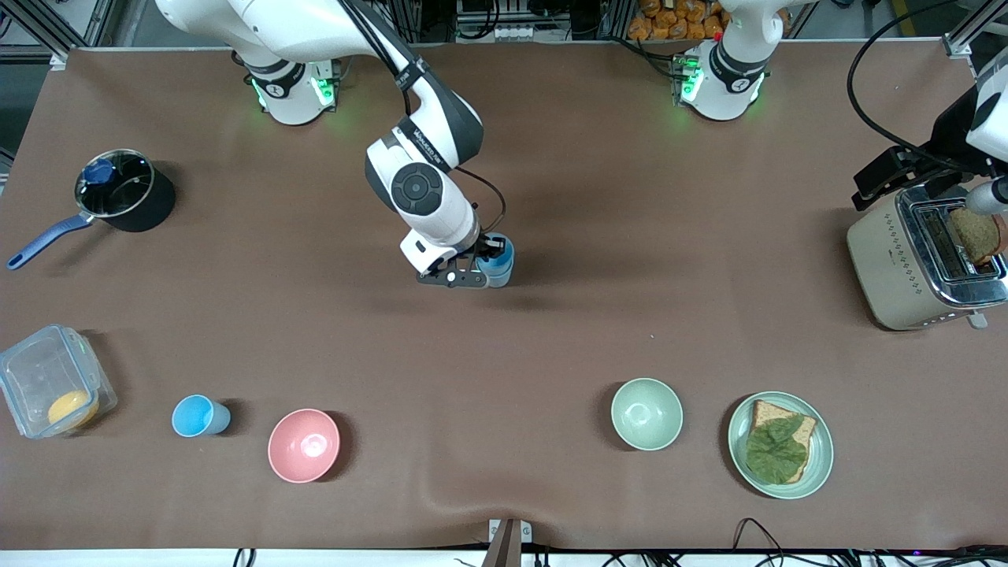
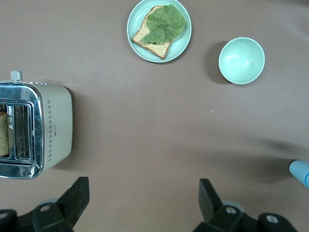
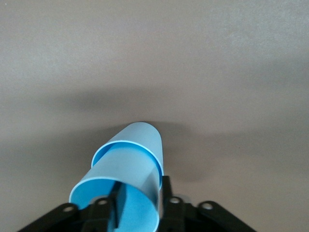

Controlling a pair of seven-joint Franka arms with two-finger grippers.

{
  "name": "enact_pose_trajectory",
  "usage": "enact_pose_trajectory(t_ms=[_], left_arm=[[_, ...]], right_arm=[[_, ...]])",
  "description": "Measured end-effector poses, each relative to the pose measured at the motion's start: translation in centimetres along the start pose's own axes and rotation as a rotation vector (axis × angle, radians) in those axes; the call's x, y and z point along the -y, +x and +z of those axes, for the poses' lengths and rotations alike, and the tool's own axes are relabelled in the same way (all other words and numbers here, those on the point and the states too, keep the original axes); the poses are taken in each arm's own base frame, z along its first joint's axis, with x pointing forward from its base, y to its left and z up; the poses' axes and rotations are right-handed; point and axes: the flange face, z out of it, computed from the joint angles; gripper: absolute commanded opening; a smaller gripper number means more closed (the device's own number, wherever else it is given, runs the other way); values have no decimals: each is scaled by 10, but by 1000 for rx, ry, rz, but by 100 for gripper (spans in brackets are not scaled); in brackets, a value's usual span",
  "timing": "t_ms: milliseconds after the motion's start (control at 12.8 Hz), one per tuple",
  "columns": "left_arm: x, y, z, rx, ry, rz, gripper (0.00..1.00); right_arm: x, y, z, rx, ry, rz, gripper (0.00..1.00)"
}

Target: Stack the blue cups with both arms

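My right gripper (image 1: 482, 266) (image 3: 140, 199) is letting go of the wall of a sky blue cup (image 1: 502, 266) (image 3: 123, 169), one finger inside and one outside, at the table's middle. In the right wrist view this cup looks nested in a second blue cup (image 3: 146, 133) below it. The edge of this cup also shows in the left wrist view (image 2: 300, 173). Another sky blue cup (image 1: 200, 416) stands alone near the front edge, beside the pink bowl (image 1: 304, 445). My left gripper (image 1: 894, 173) (image 2: 145, 203) is open and empty, up in the air beside the toaster (image 1: 917, 260).
A pale green bowl (image 1: 646, 413) and a plate with bread and a leaf (image 1: 780, 445) sit near the front edge. A pot (image 1: 122, 193) and a clear box (image 1: 51, 382) are at the right arm's end. The toaster (image 2: 34, 128) holds a slice of bread.
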Motion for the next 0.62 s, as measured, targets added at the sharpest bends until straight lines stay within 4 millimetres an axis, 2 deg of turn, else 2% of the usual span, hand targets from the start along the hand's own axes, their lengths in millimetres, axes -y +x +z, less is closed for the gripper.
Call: enact_pose_trajectory(t_ms=[156,312,468,624], left_arm=[[-1,-1,0,2,0,2,100],[0,0,1,4,0,0,100],[1,0,3,9,1,-2,100],[2,1,5,13,2,-4,100]], right_arm=[[0,2,-6,7,-7,1,100],[-9,12,-29,-1,-14,0,100],[-43,37,-68,-11,-30,-49,100],[-95,63,-109,8,-53,-100,100]])
